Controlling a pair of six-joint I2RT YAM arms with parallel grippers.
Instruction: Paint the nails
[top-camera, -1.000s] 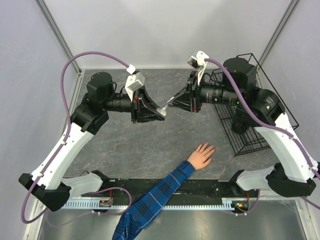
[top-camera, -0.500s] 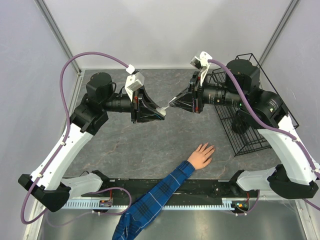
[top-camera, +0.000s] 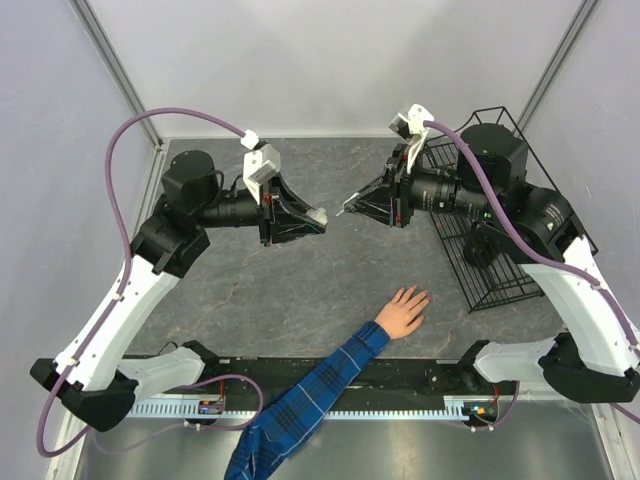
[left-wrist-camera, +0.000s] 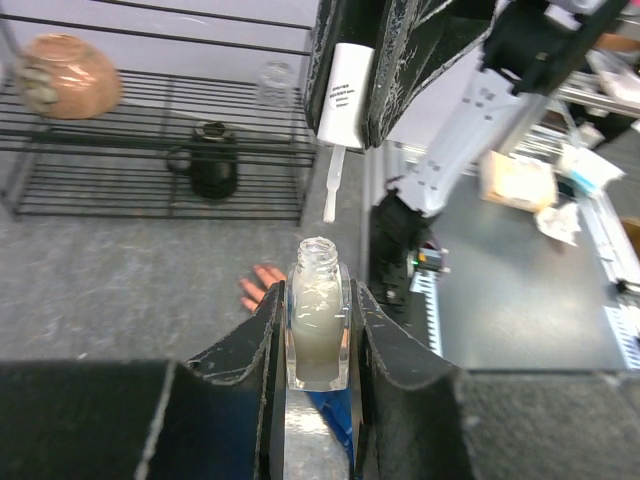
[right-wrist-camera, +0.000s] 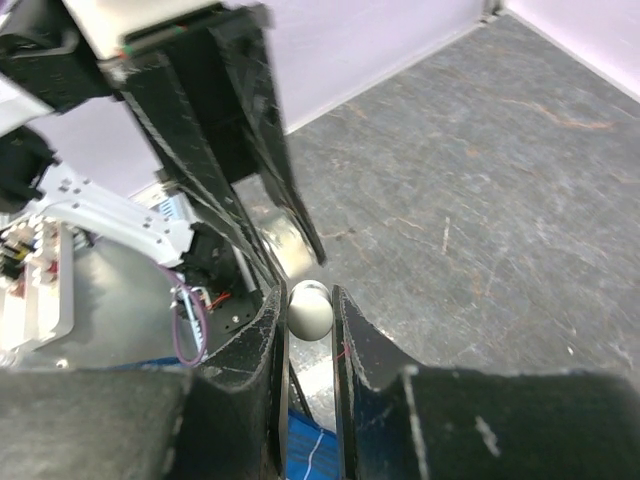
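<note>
Desk (top-camera: 300, 290): grey, stone-patterned; lilac walls (top-camera: 330, 60); wire rack (top-camera: 497, 290) right.
Hand (top-camera: 404, 310): flat on near desk, fingers pointing far-right, along plaid sleeve (top-camera: 310, 395).
Nails (top-camera: 420, 294): on its fingertips, too tiny to discern.
Left claw (top-camera: 318, 218): clamped on open polish bottle (left-wrist-camera: 318, 320).
Right claw (top-camera: 350, 207): gripping brush cap (left-wrist-camera: 345, 95).

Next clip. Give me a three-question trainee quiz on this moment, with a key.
1. True or false: the left claw grips a polish bottle whose neck is open.
2. What does the right claw hold? A) the brush cap B) the polish bottle C) nothing
3. Fill in: the human hand in the plaid sleeve rests on the ____.
Key: 1 true; 2 A, with the brush hanging clear above the neck; 3 table.
</note>
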